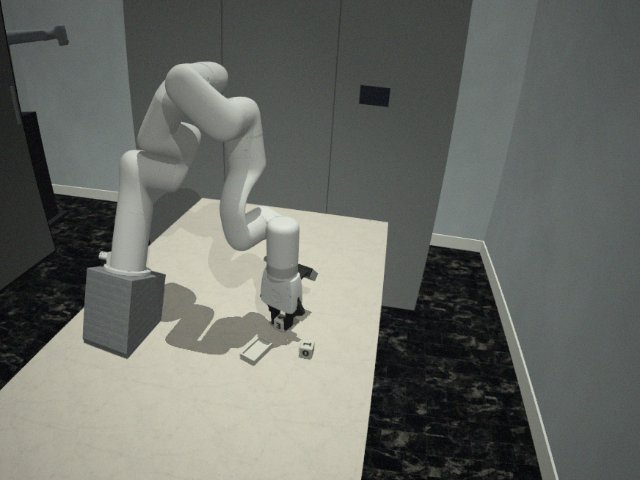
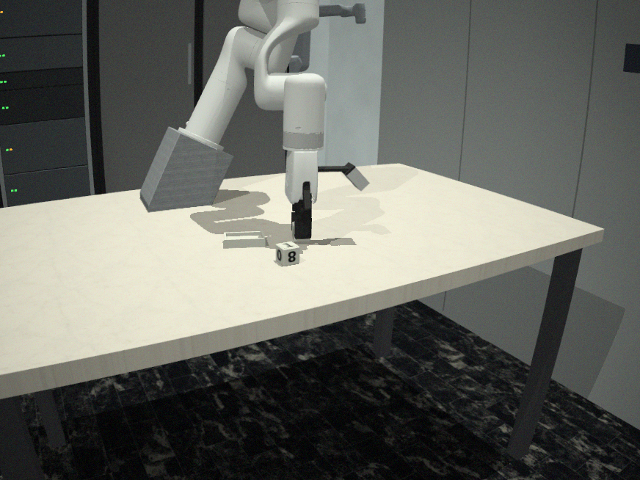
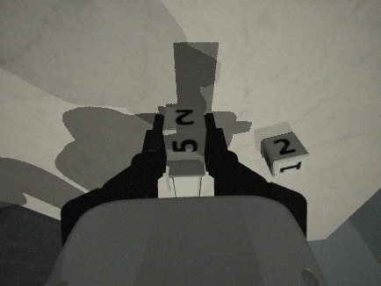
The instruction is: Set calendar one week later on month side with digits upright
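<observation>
Jaws part-open, gripping numbered cube beside tray; turning step apparently underway, next move likely set-down and regrip.

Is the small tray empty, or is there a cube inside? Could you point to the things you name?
Empty: the tray (image 1: 246, 357) (image 2: 244, 243) shows bare floor, with both cubes outside it.

Loose cube beside the tray.

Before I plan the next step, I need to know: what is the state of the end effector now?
End effector: closed on a cube.
</observation>
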`<state>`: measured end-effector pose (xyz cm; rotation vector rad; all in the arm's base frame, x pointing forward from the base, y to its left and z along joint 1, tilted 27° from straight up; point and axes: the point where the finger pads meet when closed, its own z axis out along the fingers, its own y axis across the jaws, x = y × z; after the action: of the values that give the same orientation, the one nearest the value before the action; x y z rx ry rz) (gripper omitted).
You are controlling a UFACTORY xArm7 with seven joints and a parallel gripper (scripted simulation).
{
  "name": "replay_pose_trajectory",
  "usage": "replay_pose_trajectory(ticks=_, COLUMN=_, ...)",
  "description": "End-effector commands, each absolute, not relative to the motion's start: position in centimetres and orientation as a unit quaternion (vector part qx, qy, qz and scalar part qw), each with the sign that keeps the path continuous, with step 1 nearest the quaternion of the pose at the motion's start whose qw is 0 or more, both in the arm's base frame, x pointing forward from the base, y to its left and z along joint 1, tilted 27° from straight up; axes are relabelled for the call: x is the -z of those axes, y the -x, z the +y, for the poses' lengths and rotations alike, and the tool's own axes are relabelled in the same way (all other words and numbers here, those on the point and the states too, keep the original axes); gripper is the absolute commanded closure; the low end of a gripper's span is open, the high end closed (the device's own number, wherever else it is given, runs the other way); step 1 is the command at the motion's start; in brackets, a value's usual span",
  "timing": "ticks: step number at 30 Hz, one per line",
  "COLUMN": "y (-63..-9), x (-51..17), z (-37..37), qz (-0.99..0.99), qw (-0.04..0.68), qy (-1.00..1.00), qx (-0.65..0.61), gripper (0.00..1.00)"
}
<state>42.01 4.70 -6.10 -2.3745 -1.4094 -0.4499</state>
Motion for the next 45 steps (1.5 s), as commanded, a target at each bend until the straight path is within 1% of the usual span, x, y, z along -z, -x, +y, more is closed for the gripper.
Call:
replay_pose_trajectory(ticks=1, y=-42.19, x=6.05, z=4.55, qz=-0.496, qw=0.170, qy=0.837, qx=0.159, gripper=0.71)
replay_pose_trajectory(ticks=45, y=-42.23, x=6.42, z=4.73, qz=-0.496, qw=0.170, qy=0.837, qx=0.159, gripper=0.71)
